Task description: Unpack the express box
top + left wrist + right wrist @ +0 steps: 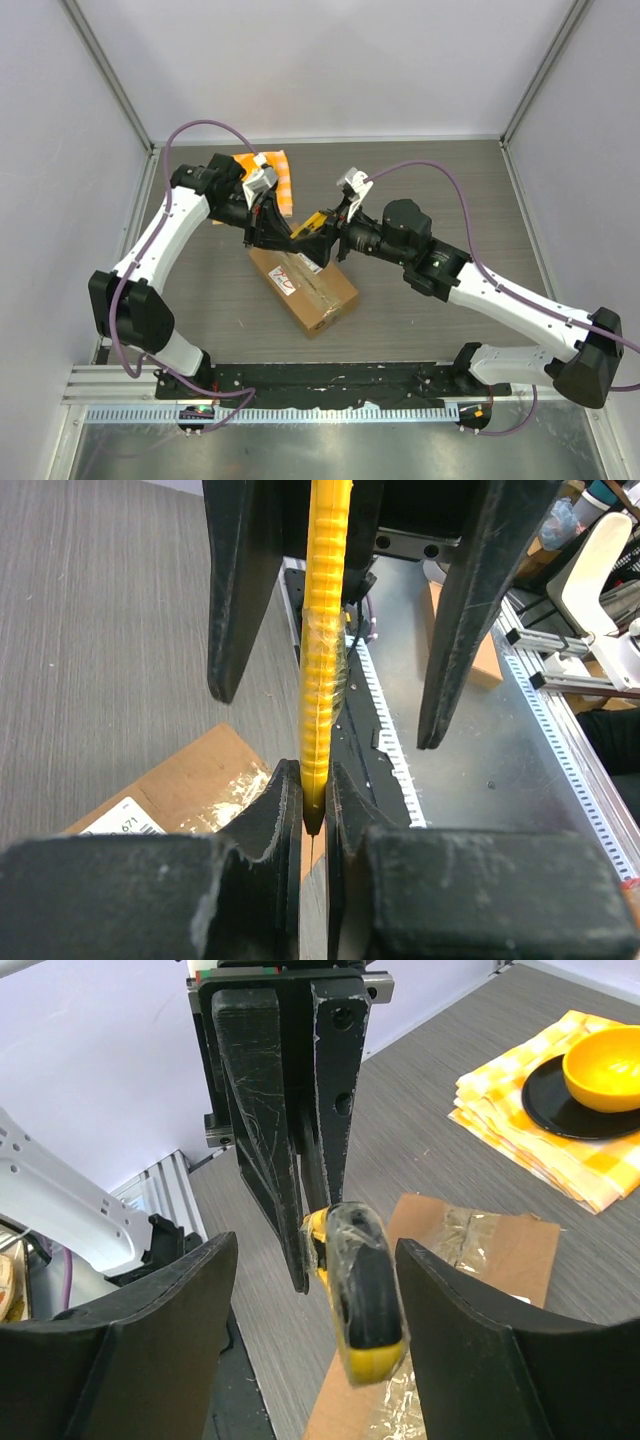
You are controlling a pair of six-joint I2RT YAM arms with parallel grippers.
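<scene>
1. The box (305, 285) lies closed in the middle of the table (400, 330), with clear tape over its top. In the top view its long axis slants from far-left to near-right.
2. Both arms meet just above its far-left end.
3. The left gripper (310, 790) has its jaws clamped on one end of a thin yellow knife (365, 1310) (a box cutter, by the look, wrapped in clear film).
4. The right gripper (315, 1260) has its jaws wide apart, one finger on each side of the knife's black-and-yellow free end. As far as both wrist views show, neither finger touches it.
5. The knife's long axis runs from the left jaws straight towards the right wrist, at an angle to the box's length. It hangs over the box, not on it.
6. The relation that matters is that the box is below both sets of jaws and a little to their near side, about equally close to each. The knife lies between the right jaws, so I judge a handover is in hand. The right jaws need only close squarely on its flat sides.
7. The risk, as I judge it, is that a skewed grip would let the knife twist when it meets the tape.
8. A checked cloth (490, 1120) sits well apart, at the table's far left.
</scene>
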